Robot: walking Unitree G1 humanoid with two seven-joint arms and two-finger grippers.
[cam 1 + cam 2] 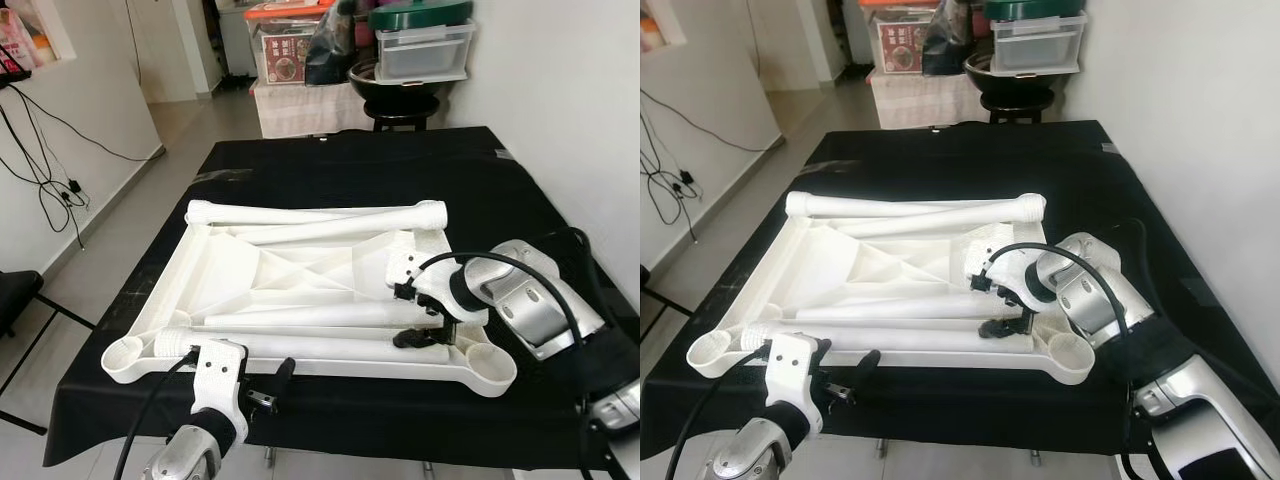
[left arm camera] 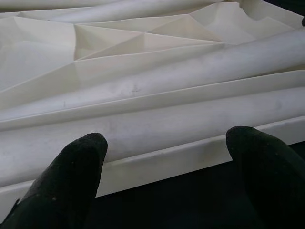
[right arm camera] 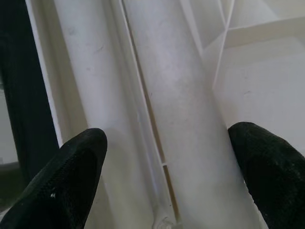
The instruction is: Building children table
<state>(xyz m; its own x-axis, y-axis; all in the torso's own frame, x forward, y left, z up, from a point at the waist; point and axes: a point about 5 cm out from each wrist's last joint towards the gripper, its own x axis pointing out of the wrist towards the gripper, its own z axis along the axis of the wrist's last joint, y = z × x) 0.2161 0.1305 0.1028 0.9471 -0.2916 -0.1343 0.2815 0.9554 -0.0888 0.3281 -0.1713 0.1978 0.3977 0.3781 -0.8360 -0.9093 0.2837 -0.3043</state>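
White ribbed plastic tabletop (image 1: 270, 275) lies upside down on black-covered table (image 1: 350, 170), loose white leg tubes (image 1: 300, 345) inside. Right gripper (image 1: 425, 330) fingers apart over tube; left gripper (image 1: 268, 385) fingers apart at near edge. Risk: round tube rolls, slips from pinch.

So there's this white plastic kids' tabletop (image 1: 290, 290) lying upside down on a black cloth-covered table (image 1: 350, 165), ribbed underside facing up, with round leg sockets at its corners. A few long white plastic tube legs (image 1: 300, 345) are lying loose across it. The right gripper (image 1: 425, 325) is down over the near-right part of the top, black fingers spread around one of those tubes near its end. The left gripper (image 1: 270, 385) hangs at the near edge, just in front of the tabletop rim, fingers apart. Behind the table sit a black round stool (image 1: 400, 110) and stacked plastic storage boxes (image 1: 420, 45).
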